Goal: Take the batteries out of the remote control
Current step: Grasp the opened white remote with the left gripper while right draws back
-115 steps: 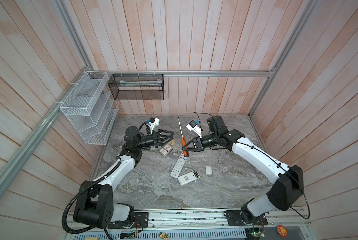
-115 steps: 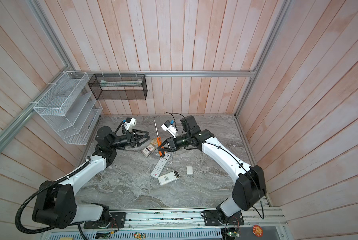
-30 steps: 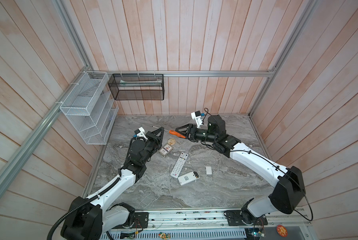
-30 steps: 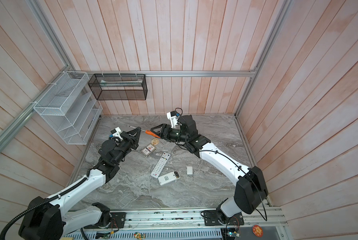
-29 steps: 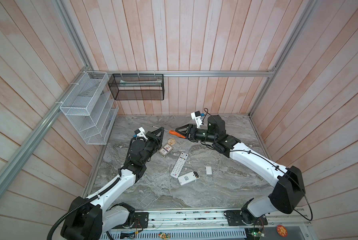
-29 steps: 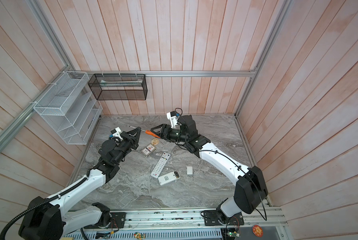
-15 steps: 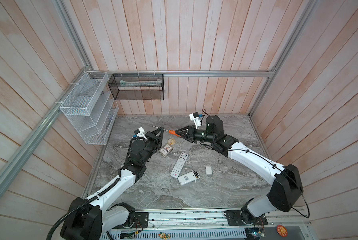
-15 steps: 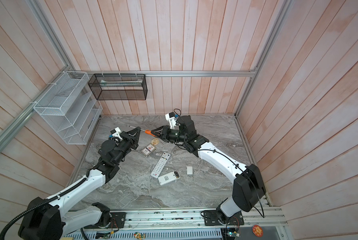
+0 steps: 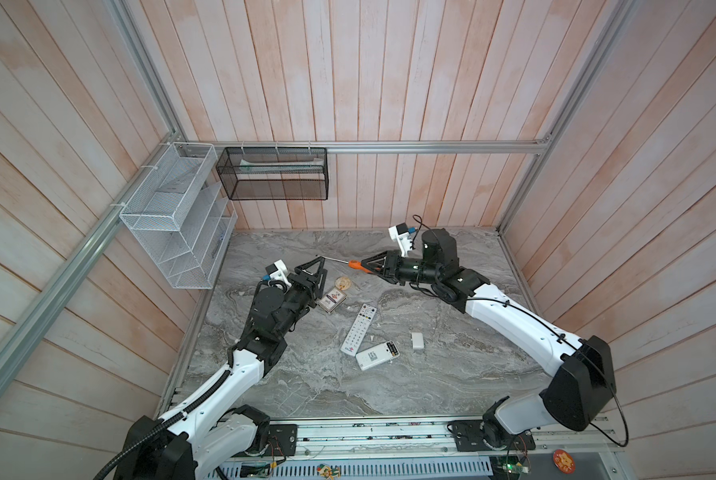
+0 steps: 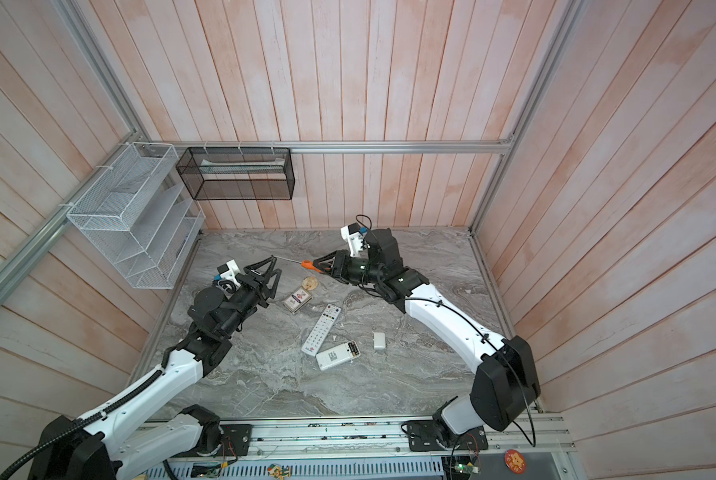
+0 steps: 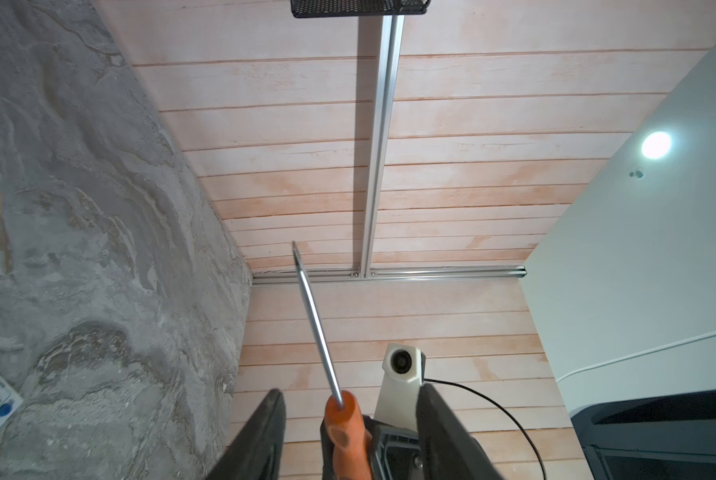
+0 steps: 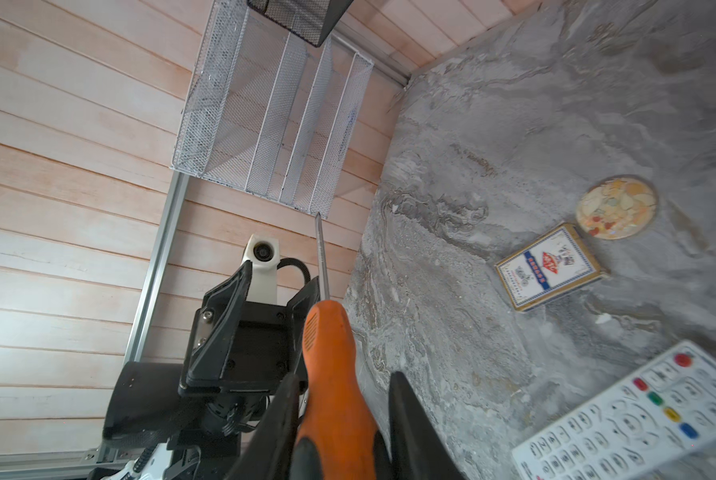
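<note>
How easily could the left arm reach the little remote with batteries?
Probably yes: the open left gripper could pass over the flat long remote and card box to the little remote.

the left arm [image 9: 240,374] and right arm [image 9: 510,324] have smooth white shells between bulky black joints, and each ends in black fingers [image 12: 223,320] shaped as open triangles. a small white camera block [image 9: 400,235] with a thin black cable [image 11: 497,402] sits at each wrist. a ribbed black hose [image 9: 206,388] runs along the left arm.
</note>
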Robot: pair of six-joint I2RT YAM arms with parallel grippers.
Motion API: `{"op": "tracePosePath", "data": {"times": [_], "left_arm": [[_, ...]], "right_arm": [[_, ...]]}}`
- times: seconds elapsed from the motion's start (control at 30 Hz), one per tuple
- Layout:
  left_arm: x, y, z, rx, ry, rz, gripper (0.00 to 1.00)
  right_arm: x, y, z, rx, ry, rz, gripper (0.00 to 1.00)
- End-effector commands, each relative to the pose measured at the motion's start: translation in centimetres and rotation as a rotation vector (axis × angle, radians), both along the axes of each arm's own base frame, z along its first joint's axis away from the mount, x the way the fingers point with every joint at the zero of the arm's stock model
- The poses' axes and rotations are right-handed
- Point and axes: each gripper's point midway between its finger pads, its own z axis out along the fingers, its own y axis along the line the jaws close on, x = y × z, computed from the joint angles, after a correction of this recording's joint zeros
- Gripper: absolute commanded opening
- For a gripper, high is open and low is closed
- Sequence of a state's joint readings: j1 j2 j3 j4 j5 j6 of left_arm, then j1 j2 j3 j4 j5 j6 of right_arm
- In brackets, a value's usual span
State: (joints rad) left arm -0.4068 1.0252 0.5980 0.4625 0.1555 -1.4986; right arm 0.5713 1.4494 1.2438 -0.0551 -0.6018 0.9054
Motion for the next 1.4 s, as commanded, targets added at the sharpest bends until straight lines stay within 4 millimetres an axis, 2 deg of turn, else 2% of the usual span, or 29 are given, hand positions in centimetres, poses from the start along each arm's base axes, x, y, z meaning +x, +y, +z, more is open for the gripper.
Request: {"op": "tracePosePath", "data": {"times": [0.0,0.1,0.23,0.33,0.4,0.43,0.5,0.63,0.73,0.93,1.2,1.37], "left_arm": [[-1.9,-1.5,-5.0,0.243,0.105,-0.17,0.57],[-4.1,-3.9,-7.3,0.497,0.061,-0.384,0.57],[-7.9,-9.1,-10.0,0.84,-0.091,-0.73,0.62],[-11.6,-13.4,-12.2,1.065,-0.329,-1.017,0.66],[-14.1,-15.4,-13.7,1.177,-0.525,-1.19,0.71],[-14.4,-16.0,-14.8,1.234,-0.576,-1.238,0.73],[-14.6,-16.7,-16.2,1.285,-0.635,-1.317,0.74],[-13.6,-17.4,-18.7,1.373,-0.665,-1.378,0.75],[-12.6,-17.3,-20.4,1.455,-0.665,-1.363,0.75],[-11.9,-16.8,-22.7,1.514,-0.665,-1.343,0.75],[-12.9,-15.3,-26.1,1.545,-0.57,-1.437,0.75],[-13.2,-14.0,-27.1,1.577,-0.53,-1.441,0.75]], "right_arm": [[-0.2,-5.3,-0.7,-0.092,0.002,-0.057,0.12],[-0.5,-10.8,-2.3,-0.19,0.063,-0.108,0.12],[-1.5,-17.5,-3.9,-0.343,0.105,-0.176,0.11],[-2.2,-20.1,-4.0,-0.469,0.079,-0.212,0.11],[-2.6,-20.2,-3.7,-0.481,0.058,-0.214,0.11],[-2.7,-20.3,-3.7,-0.475,0.057,-0.218,0.11],[-3.0,-20.2,-3.8,-0.455,0.06,-0.219,0.11],[-3.5,-19.8,-4.0,-0.412,0.062,-0.216,0.11],[-3.6,-19.8,-4.0,-0.403,0.058,-0.214,0.11],[-3.5,-19.4,-4.4,-0.383,0.066,-0.194,0.11],[-3.1,-19.2,-4.8,-0.377,0.081,-0.186,0.11],[-3.1,-19.3,-5.2,-0.385,0.097,-0.187,0.11]]}}
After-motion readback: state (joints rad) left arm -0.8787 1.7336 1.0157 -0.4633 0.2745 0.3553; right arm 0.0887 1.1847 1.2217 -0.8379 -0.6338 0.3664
